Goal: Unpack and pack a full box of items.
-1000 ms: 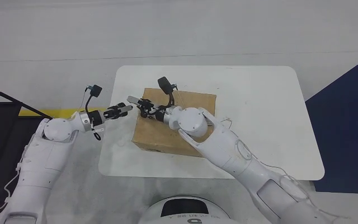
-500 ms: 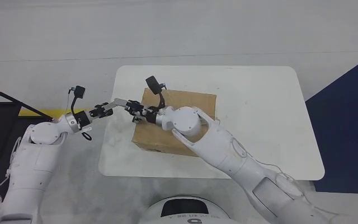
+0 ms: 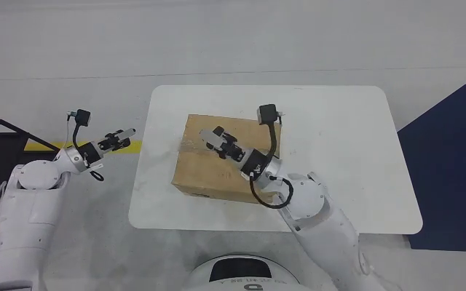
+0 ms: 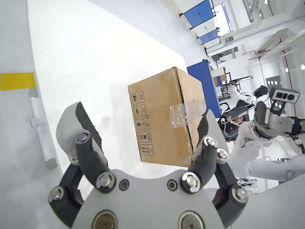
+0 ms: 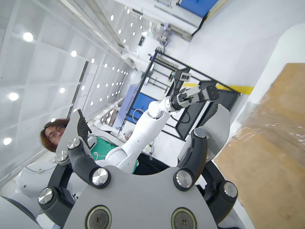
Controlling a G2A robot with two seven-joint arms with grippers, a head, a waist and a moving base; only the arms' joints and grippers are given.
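Note:
A closed brown cardboard box [image 3: 218,171] stands on the white table [image 3: 335,145], left of its middle. Clear tape [image 4: 184,114] crosses the box's seam and folds down its side. My right gripper [image 3: 215,137] hovers over the box's top near its left end, open and empty; its wrist view has the box [image 5: 274,148] beside the open fingers [image 5: 82,121]. My left gripper [image 3: 119,136] hangs off the table's left edge, apart from the box, open with nothing in it. From that wrist, the box [image 4: 155,110] appears beyond the open gripper [image 4: 143,120].
The right half of the table [image 3: 342,109] is bare white. A yellow floor strip [image 3: 40,145] and a black frame [image 3: 14,134] lie left of the table. A blue panel [image 3: 444,167] stands at the right.
Both grippers were close together at the box's left top edge. The left arm has pulled back left, off the table. The right gripper has swung back over the box top.

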